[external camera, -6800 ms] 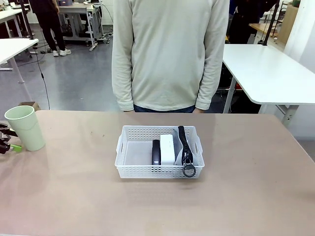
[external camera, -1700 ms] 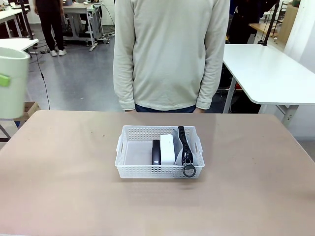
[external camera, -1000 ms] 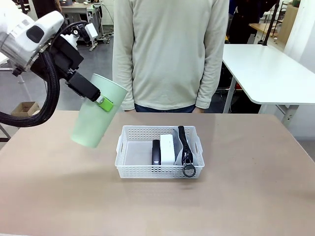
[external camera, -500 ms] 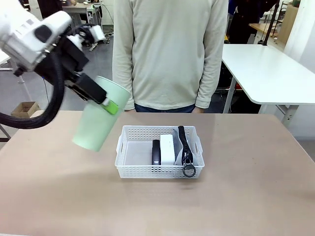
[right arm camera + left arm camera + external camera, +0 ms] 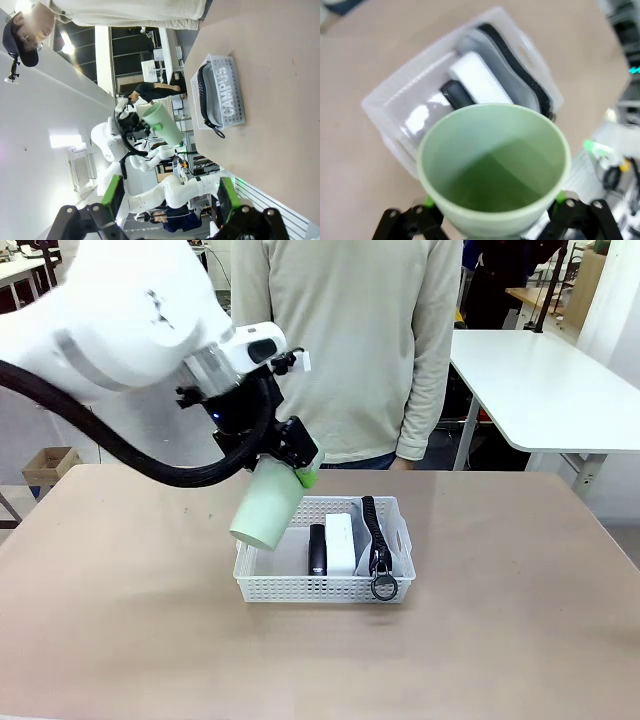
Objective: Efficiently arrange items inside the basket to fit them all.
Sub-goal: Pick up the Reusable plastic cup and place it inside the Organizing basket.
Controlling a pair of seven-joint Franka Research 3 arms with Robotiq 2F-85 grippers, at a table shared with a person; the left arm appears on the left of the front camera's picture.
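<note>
With your left gripper [image 5: 297, 462] clamped on the tilted pale green cup [image 5: 266, 510] above the white basket [image 5: 323, 585], right gripper [image 5: 170, 200] open, lower it upright into what looks like the free end beside the black stapler [image 5: 317, 549].

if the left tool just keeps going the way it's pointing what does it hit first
Probably the bare floor of the white basket at its open left end, via the pale green cup it holds; the black stapler sits just beside that line. Depth is unclear.
</note>
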